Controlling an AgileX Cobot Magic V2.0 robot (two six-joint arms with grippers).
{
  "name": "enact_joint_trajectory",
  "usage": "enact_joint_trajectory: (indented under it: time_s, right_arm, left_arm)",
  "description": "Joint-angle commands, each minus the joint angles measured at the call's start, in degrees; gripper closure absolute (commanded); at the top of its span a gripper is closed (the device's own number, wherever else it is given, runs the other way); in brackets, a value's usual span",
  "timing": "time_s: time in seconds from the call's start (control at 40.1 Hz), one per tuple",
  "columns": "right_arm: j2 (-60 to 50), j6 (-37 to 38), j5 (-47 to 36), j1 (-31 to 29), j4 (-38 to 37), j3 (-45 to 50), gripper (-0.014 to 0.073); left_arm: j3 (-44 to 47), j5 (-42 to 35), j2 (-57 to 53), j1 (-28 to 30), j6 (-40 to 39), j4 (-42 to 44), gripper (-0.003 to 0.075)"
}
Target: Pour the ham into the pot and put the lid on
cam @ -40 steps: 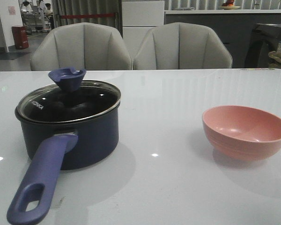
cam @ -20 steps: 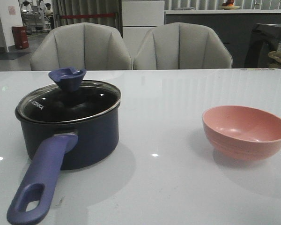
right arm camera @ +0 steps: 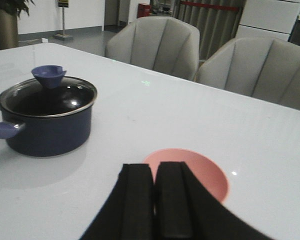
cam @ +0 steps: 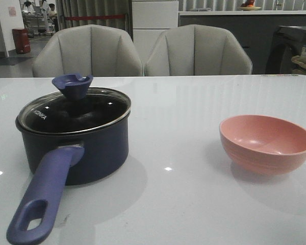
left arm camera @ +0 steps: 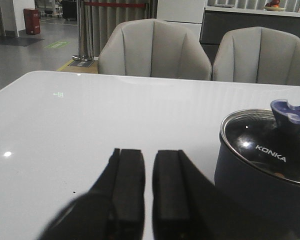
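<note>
A glossy white counter (cam: 194,112) is filling the scene, catching small ceiling-light glints and soft shadows. On its left, the dark navy pot (cam: 76,148) is standing upright with its long purple-blue handle (cam: 41,201) reaching toward the near edge, a hole at its end. The glass lid (cam: 74,109) with "KONKA" lettering is sitting on the pot's rim, its blue-purple knob (cam: 73,86) pointing up. Well apart, on the right, a pink bowl (cam: 266,144) is resting upright; no ham is showing in it, and the pot's inside is too dark to tell.

Beyond the far edge, two grey upholstered chairs (cam: 143,51) are standing side by side. Behind them a white cabinet (cam: 154,20), grey curtains and a red bin (cam: 21,41) at far left are showing.

The left tool (left arm camera: 147,185) is hovering over bare counter just left of the pot, its fingers nearly together and holding nothing. The right tool (right arm camera: 155,195) is hanging above the bowl's near side, fingers pressed together, empty.
</note>
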Motion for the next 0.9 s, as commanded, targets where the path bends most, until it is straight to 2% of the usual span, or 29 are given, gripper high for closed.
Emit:
enact_joint_trajectory:
  time_s: [0.0,0.075,0.274,0.449,0.599,0.674,0.873]
  right_arm:
    - [0.5,9.1,-5.1,-2.7,-9.0,-1.4,0.0436]
    - [0.5,14.2,-5.4,-5.9,-14.4,-0.8,0.0436]
    - [-1.2,22.9,-9.7,-13.4,-19.5,3.8,0.0436]
    - [-1.1,32.9,-11.7,-13.3,-27.4,6.6,0.0436]
    - [-1.1,33.1,-16.7,-11.1,-27.4,9.3,0.0436]
    - [-1.1,33.1,-21.8,-10.3,-27.3,11.7,0.0436]
    - [-1.1,33.3,-22.1,-10.0,-27.1,11.4,0.0436]
  left_arm:
    - [1.8,-5.0,-1.3,-0.4,-0.4,-0.4,0.0577]
    - [1.8,-5.0,-1.3,-0.4,-0.4,-0.4,0.0577]
    - [1.8,-5.0,-1.3,-0.4,-0.4,-0.4,0.0577]
    - [1.8,-5.0,-1.3,-0.4,-0.4,-0.4,0.0577]
    - [1.8,-5.0,-1.3,-0.4,-0.4,-0.4,0.0577]
    - [1.8,-5.0,-1.3,-0.4,-0.4,-0.4,0.0577]
    - [1.8,-5.0,-1.3,-0.4,-0.4,-0.4,0.0577]
